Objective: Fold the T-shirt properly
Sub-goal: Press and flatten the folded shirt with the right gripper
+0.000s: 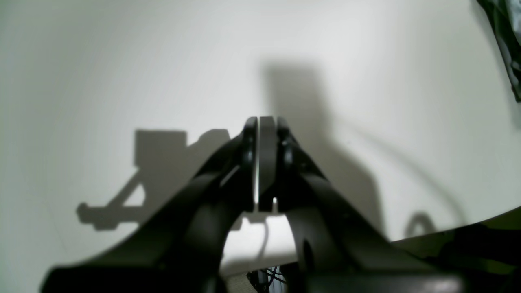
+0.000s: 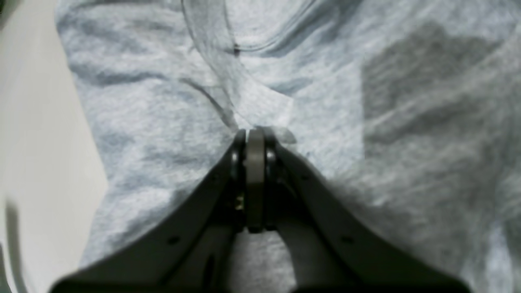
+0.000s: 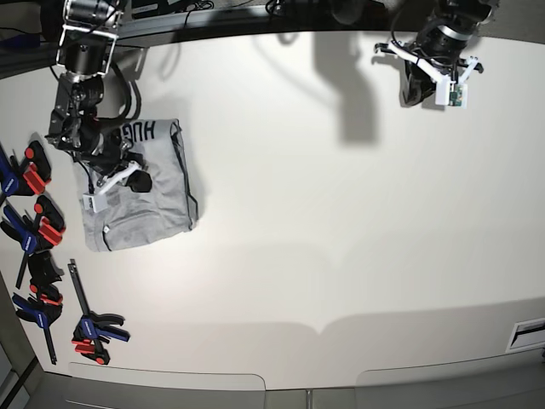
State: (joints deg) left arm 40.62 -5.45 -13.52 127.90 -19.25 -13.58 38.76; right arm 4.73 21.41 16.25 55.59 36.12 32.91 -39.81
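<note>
T-shirt point(image 3: 140, 187) sits at the left side of the base view, on the white bench point(image 3: 341, 239). It is folded into a compact, roughly rectangular bundle, grey side mostly up, with a strip of black lettering showing along its upper edge.

Right gripper point(image 3: 136, 181) is down over the middle of the shirt. In the right wrist view its fingers point(image 2: 255, 162) are pressed together, tips at a raised crease in the fabric point(image 2: 260, 110). Whether cloth is actually pinched between them cannot be told from the pictures. Fabric fills nearly the whole right wrist frame; a strip of bare bench shows down the left edge. A curved seam runs across the top centre of that frame.

Left gripper point(image 3: 426, 81) is at the upper right of the base view, well apart from the shirt. In the left wrist view its fingers point(image 1: 266, 154) are closed with nothing between them, over bare bench, and the arm's shadow falls across the surface behind.

A row of red, blue and black clamps point(image 3: 38, 230) lies along the left edge of the base view, just beside the shirt, not touching it.
</note>
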